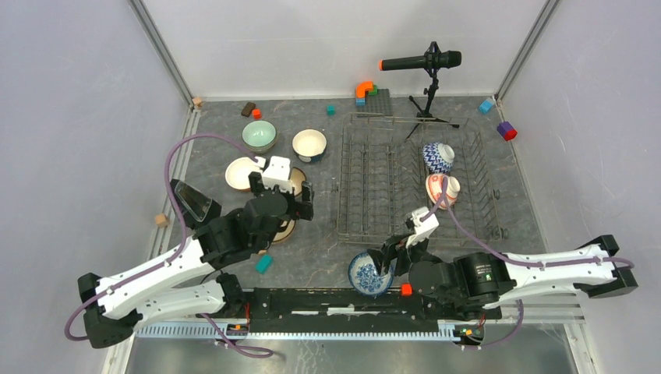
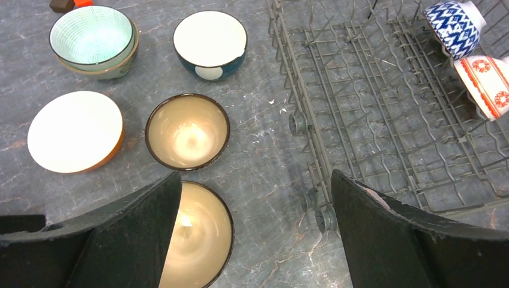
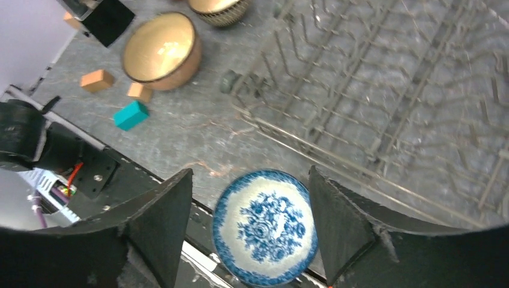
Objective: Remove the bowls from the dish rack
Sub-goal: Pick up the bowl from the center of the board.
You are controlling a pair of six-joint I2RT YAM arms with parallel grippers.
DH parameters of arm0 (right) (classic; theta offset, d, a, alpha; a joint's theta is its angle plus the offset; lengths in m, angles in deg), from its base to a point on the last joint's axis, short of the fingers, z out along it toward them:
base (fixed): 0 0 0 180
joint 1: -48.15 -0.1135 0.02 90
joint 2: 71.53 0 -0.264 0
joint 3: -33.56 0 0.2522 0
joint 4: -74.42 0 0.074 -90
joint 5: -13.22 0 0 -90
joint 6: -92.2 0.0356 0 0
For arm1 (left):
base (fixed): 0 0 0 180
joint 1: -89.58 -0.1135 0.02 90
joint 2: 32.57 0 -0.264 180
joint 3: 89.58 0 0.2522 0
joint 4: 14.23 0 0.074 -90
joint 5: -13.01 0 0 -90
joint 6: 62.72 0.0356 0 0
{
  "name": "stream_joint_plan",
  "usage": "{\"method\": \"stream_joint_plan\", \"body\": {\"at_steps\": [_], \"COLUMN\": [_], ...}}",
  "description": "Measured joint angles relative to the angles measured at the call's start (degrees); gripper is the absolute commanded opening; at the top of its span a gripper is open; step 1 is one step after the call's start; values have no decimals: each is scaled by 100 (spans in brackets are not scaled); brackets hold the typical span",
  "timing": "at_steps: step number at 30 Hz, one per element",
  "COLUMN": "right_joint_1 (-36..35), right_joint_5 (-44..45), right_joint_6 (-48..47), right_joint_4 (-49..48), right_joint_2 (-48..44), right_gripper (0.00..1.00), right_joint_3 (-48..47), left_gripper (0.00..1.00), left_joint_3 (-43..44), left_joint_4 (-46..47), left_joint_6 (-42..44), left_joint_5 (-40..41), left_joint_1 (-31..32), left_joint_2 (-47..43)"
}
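Observation:
The wire dish rack (image 1: 413, 179) holds two bowls on their sides at its right: a blue-white zigzag one (image 1: 438, 157) and a red-white patterned one (image 1: 442, 189). Both show in the left wrist view (image 2: 453, 24) (image 2: 486, 84). On the table to the left stand a pale green bowl (image 1: 259, 135), a teal one (image 1: 309, 144), an orange one (image 1: 242, 173) and two brown ones (image 2: 188, 131) (image 2: 201, 234). My left gripper (image 2: 254, 174) is open and empty above the brown bowls. My right gripper (image 3: 250, 174) is open above a blue floral bowl (image 3: 264, 227), which rests at the table's front edge.
A microphone on a tripod (image 1: 425, 62) stands behind the rack. A grey studded plate (image 1: 378, 100) lies at the back. Small blocks are scattered: teal (image 1: 263, 263), wooden (image 1: 161, 220), blue (image 1: 486, 105), purple-red (image 1: 507, 130). One of the two brown bowls is ribbed on the outside.

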Motion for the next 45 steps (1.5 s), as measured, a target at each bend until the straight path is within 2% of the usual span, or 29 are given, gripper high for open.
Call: {"method": "stream_joint_plan", "body": {"at_steps": [2,6,12,16,29,45], "right_joint_1": [186,699,1342,1521,1685,1711], "right_joint_5": [-107,-564,-1453,-1867,-2533,-2702], "right_joint_6": [431,822,833,793,857,774], "right_joint_4": [275,544,435,256,-184,-225], "right_joint_2": [-155,-256,352,658,855,942], "right_gripper": [67,67,65,59,49,9], "right_joint_3": [188,557,916,1117,1631,1648], "left_gripper": [100,100,100,100,100,100], "left_joint_3": [-118,-308,-407,-411,-470,-470], "left_joint_4": [2,0,-20,-94,-138,-138], "left_joint_6": [-76,-188,-358,-435,-597,-645], "left_joint_5": [37,76,57,-26,-426,-535], "left_joint_1": [0,0,0,0,2,2], "left_joint_2": [-146,-343,-378,-413,-466,-426]}}
